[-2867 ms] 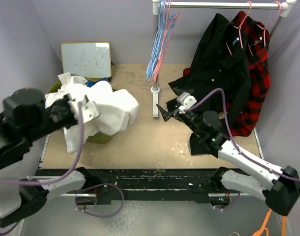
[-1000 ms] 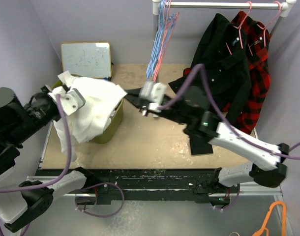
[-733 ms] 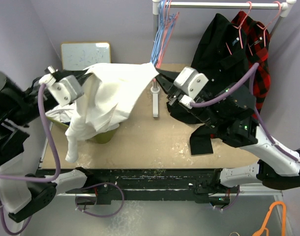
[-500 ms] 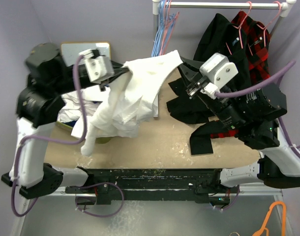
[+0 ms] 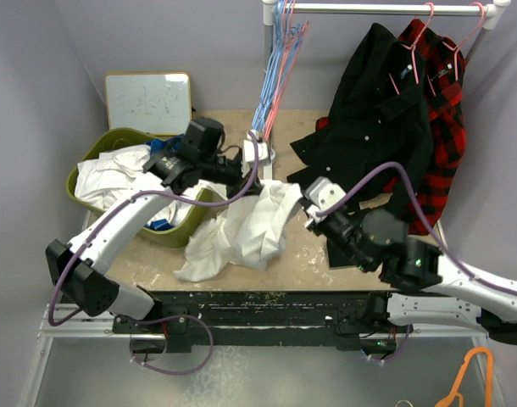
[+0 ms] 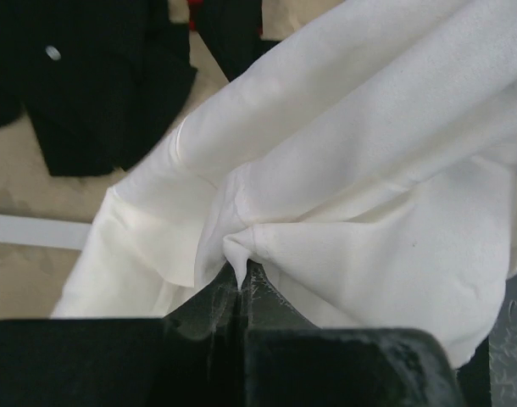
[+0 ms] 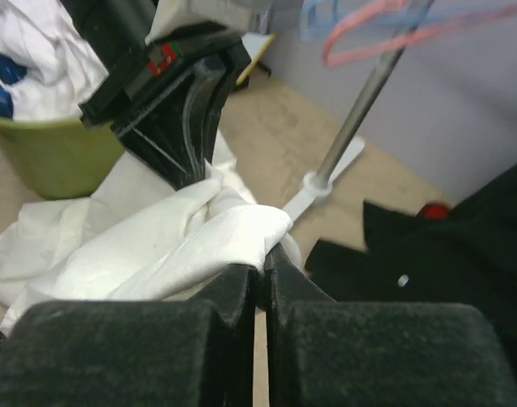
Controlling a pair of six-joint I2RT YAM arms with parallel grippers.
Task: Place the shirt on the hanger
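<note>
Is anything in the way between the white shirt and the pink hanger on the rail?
Partly. The left gripper and right gripper both pinch the shirt. The rack's post rises just behind it, and the pink hanger hangs bunched among the blue hangers, which crowd it.

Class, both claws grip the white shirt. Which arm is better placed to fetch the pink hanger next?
Left, probably: the left claw, shut on the shirt, is nearer the pink hanger; the right claw sits farther off.

Shirt held up between both grippers beside basket
</note>
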